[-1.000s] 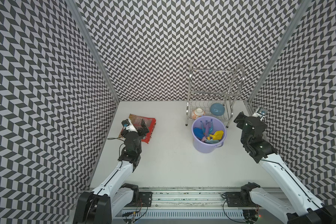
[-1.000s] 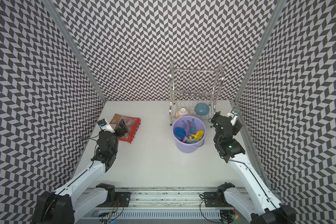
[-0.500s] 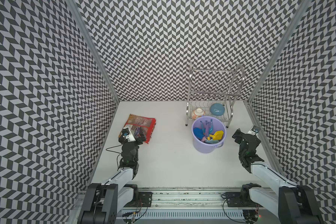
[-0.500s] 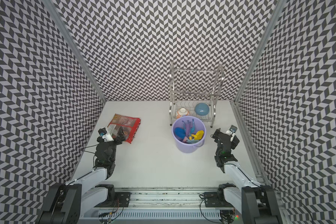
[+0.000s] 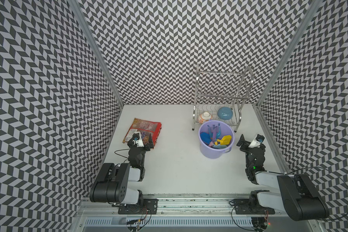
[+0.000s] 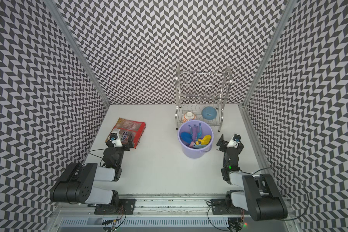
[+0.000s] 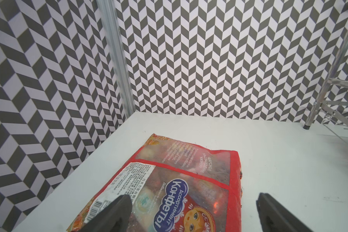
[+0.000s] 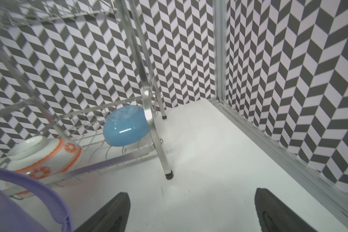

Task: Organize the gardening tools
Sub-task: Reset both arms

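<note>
The white bench (image 5: pixel 179 170) carries a wire dish rack (image 5: pixel 222 94) at far right, with the lavender bucket (image 5: pixel 211 151) just in front of it. A red snack packet (image 5: pixel 147 126) lies at far left. The left gripper (image 7: pixel 192 200) hangs over the packet's near end, jaws wide and empty. The right gripper (image 8: pixel 191 198) sits right of the bucket, equally wide, holding nothing. The gardening tools (image 5: pixel 215 138) stand bunched inside the bucket, yellow spade (image 5: pixel 226 139) rightmost. Sorting looks finished; the next move probably calls for no grasp, only parking both arms.
</note>
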